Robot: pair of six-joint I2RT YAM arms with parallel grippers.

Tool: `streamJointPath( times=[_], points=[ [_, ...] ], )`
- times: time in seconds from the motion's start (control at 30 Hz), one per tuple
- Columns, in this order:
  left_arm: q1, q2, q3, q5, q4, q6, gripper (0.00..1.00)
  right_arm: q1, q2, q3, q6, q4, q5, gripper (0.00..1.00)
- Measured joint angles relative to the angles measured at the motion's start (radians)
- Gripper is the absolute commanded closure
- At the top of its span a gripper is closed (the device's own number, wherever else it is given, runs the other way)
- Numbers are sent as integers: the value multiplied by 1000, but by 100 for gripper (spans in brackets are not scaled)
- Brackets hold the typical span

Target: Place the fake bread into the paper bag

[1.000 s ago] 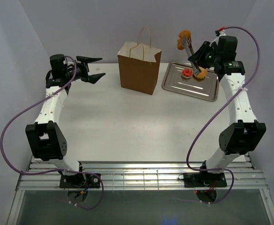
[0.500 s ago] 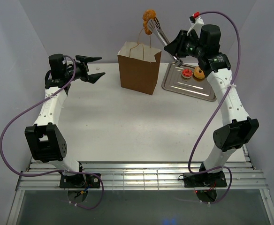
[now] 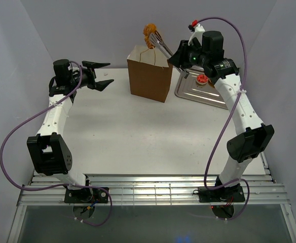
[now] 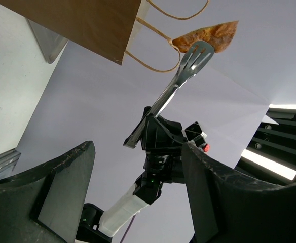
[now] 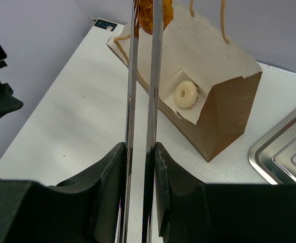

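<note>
The brown paper bag (image 3: pixel 149 78) stands upright at the back middle of the table. It also shows in the right wrist view (image 5: pixel 229 116) and the left wrist view (image 4: pixel 82 23). My right gripper (image 3: pixel 181 56) is shut on metal tongs (image 3: pixel 163 46), which pinch the golden-brown bun (image 3: pixel 149 34) above the bag's open top. In the right wrist view the tongs (image 5: pixel 142 101) hold the bun (image 5: pixel 150 12) over the bag, and a pale speckled round (image 5: pixel 186 94) lies inside it. A red-topped tart (image 3: pixel 202 79) lies on the tray. The orange donut is hidden. My left gripper (image 3: pixel 105 73) is open and empty, left of the bag.
A flat silver tray (image 3: pixel 188 93) lies to the right of the bag, partly under my right arm; its corner shows in the right wrist view (image 5: pixel 285 147). The bag's loop handles (image 5: pixel 221 20) stand up beside the tongs. Grey walls close in the back and sides.
My right arm has swung left, carrying the tongs and bun from above the tray to above the bag's opening. The left arm has not moved.
</note>
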Motion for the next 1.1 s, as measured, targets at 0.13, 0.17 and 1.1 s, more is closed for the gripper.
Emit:
streamJointPath(
  times=[0.13,0.17,1.1],
  points=[
    [0,0,-1,0,1,-3,21,6,7,0,-19,-30,33,76],
    [0,0,-1,0,0,-4,21,6,7,0,-22,-35,40,76],
    [-2,0,-3,0,2,-9,21,9,7,-1,-51,-61,56,49]
  ],
)
